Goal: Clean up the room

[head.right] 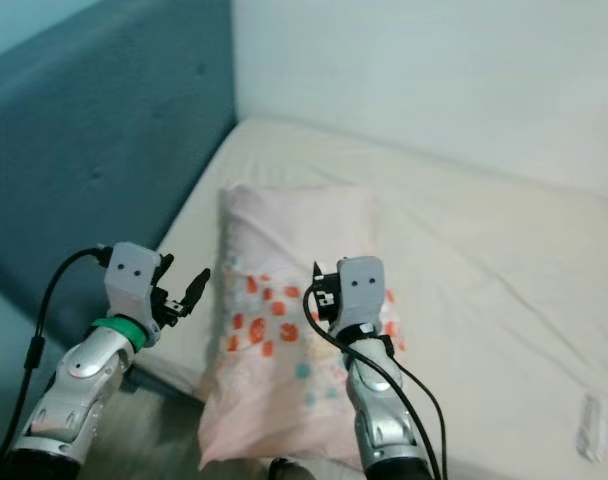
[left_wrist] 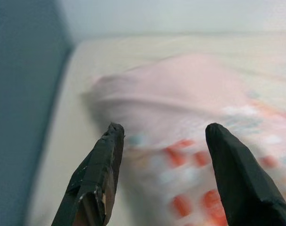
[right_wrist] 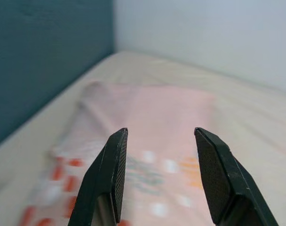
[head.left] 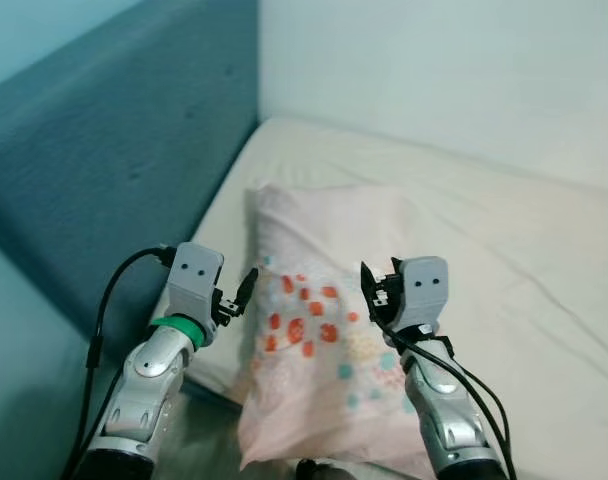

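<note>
Pillow (head.left: 319,330) first: pink, printed with red and teal spots, it lies lengthwise on the bed with its near end hanging past the mattress edge toward me and its far end pointing at the wall. I have both arms raised over that near end. My left pincer (head.left: 239,295) hangs just off the pillow's left edge, fingers parted with nothing between them, and the left wrist view looks past them at the blurred spotted fabric. My right pincer (right_wrist: 159,176) hovers above the pillow's middle-right, fingers likewise spread and empty, the pink cover showing through the gap. As I judge it, the step in hand is taking hold of the pillow to set it straight. To do that well I would lower both pincers evenly, pinch a good fold of cover near each side rather than skimming the surface, and lift together so the soft filling does not sag and drag the overhanging end off the bed. Under it, the sheet (head.left: 504,250) is cream and lightly rumpled, and a small pale object (head.right: 589,428) lies far to my right near the mattress edge; I cannot tell what it is. A dark teal padded headboard (head.left: 114,150) runs along the left, meeting a plain white wall (head.left: 434,70) at the far corner.
</note>
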Robot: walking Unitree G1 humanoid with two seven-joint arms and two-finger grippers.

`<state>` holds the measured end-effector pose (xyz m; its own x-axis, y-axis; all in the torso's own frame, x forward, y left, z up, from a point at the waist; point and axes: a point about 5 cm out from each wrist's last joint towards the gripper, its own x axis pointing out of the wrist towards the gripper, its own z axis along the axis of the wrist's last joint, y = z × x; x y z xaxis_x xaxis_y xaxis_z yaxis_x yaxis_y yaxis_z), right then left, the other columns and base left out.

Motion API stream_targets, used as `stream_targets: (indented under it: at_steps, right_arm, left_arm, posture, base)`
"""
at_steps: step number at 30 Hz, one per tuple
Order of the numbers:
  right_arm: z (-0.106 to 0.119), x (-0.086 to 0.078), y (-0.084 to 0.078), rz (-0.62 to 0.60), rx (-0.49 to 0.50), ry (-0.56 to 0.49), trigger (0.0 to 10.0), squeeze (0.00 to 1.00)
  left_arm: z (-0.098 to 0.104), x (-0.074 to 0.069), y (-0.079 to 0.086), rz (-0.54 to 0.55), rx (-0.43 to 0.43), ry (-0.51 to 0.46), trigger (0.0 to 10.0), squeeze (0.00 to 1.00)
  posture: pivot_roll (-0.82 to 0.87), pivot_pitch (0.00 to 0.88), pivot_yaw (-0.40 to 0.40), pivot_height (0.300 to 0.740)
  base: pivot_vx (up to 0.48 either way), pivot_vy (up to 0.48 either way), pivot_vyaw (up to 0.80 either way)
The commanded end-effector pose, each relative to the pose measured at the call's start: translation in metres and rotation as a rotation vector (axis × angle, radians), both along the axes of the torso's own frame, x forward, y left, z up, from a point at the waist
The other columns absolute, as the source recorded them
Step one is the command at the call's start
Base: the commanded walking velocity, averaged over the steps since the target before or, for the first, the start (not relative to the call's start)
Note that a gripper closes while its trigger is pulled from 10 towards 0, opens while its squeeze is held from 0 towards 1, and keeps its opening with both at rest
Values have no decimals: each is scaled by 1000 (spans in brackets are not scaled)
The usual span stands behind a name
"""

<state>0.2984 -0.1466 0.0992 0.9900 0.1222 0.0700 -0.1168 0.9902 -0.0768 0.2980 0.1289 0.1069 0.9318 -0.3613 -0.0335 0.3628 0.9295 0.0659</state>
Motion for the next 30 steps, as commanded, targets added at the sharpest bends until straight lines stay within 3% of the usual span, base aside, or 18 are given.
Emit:
stream_targets:
  at_steps: [1, 15, 18, 22, 30]
  right_arm:
    - [-5, -1, 0, -6, 9, 20, 10000, 0]
    - [-5, -1, -5, -43, 87, 37, 10000, 0]
    - [-5, -1, -5, -39, 64, 31, 10000, 0]
    - [-5, -2, -3, -23, 29, 22, 10000, 0]
    - [-4, -2, -2, -24, 41, 22, 10000, 0]
  left_arm:
    - [-5, -2, 2, 0, 5, 27, 10000, 0]
    - [-3, 1, 5, 41, 10, 24, 10000, 0]
    - [-4, 1, 5, 50, 8, 27, 10000, 0]
    - [-5, 0, 7, 61, 7, 35, 10000, 0]
    - [-5, 0, 8, 74, 0, 32, 10000, 0]
  posture:
    - [13, 36, 47, 740]
    - [12, 45, 47, 740]
    - [13, 48, 45, 740]
    - [13, 48, 44, 740]
    - [15, 49, 43, 740]
  base:
    - [0, 0, -800]
    - [0, 0, -800]
    - [0, 0, -775]
    - [0, 0, 0]
    - [0, 445, 0]
